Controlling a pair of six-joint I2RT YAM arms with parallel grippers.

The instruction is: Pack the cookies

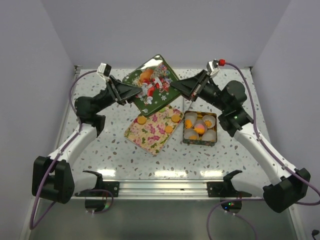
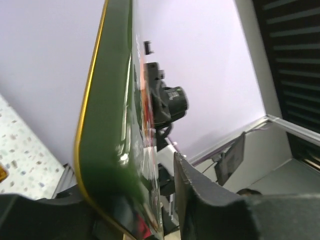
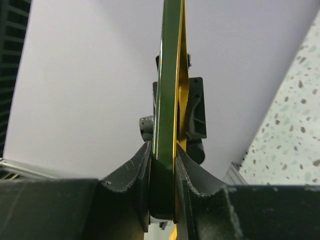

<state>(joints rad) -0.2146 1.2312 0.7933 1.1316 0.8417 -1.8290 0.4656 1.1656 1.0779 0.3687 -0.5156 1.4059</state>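
A green lid (image 1: 150, 85) with a festive picture and gold rim hangs tilted above the back of the table. My right gripper (image 1: 181, 89) is shut on its right edge; in the right wrist view both fingers (image 3: 137, 167) press the lid (image 3: 170, 75), with the gripper (image 3: 166, 165) clamped on it. My left gripper (image 1: 131, 92) is at its left edge, jaws around the lid (image 2: 107, 125) with a gap beside the visible finger (image 2: 200, 200). Three orange cookies (image 1: 142, 120) lie on a floral sheet (image 1: 150, 135). More cookies (image 1: 199, 128) sit in white cups in a tin box (image 1: 199, 143).
The tin box stands right of the floral sheet, under and in front of the lid's right side. The back wall and side walls close in the table. The arms' bases and a metal rail (image 1: 160, 187) line the near edge.
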